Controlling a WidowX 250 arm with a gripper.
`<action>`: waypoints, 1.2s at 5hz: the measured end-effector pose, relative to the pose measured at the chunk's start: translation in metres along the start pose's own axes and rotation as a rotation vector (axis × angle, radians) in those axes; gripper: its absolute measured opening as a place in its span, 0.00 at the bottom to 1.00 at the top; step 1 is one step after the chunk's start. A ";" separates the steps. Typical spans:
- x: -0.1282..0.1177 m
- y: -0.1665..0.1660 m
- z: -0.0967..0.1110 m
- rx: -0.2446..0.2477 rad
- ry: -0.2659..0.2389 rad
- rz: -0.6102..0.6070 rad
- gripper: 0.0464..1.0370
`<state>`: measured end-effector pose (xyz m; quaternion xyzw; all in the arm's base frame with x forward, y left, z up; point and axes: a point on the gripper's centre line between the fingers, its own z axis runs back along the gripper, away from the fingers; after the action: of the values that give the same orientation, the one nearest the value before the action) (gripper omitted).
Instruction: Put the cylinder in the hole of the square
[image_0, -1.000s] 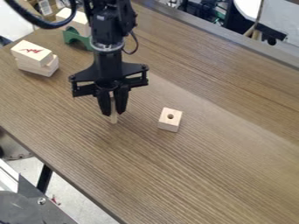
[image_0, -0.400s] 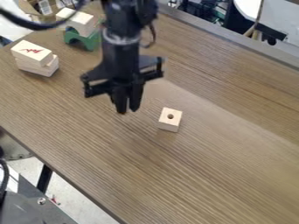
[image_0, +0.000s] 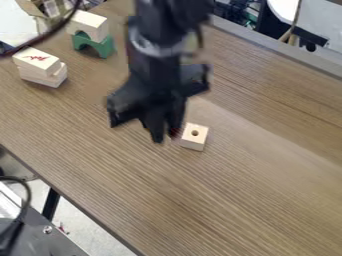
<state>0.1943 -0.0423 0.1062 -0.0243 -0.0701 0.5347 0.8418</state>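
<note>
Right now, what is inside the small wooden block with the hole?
The wooden block has a round, dark hole in its top face, with nothing sticking up out of it. How deep it goes and what its bottom looks like cannot be seen.

The claw has moved rightward in the view, bringing it near the holed block.

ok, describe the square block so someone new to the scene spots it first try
On the wood-grain table, find the black gripper. Just beyond its lower end, toward the picture's right, sits a small pale wooden block. Unlike the stacked pale blocks at upper left, it stands alone, with a round dark hole in its top face.
</note>
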 end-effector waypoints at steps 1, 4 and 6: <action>-0.035 -0.009 -0.018 0.038 -0.011 0.003 0.08; -0.047 -0.075 -0.058 0.100 -0.010 0.068 0.08; 0.001 -0.100 -0.050 0.075 -0.011 0.207 0.08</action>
<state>0.2914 -0.0823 0.0684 0.0029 -0.0516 0.6210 0.7821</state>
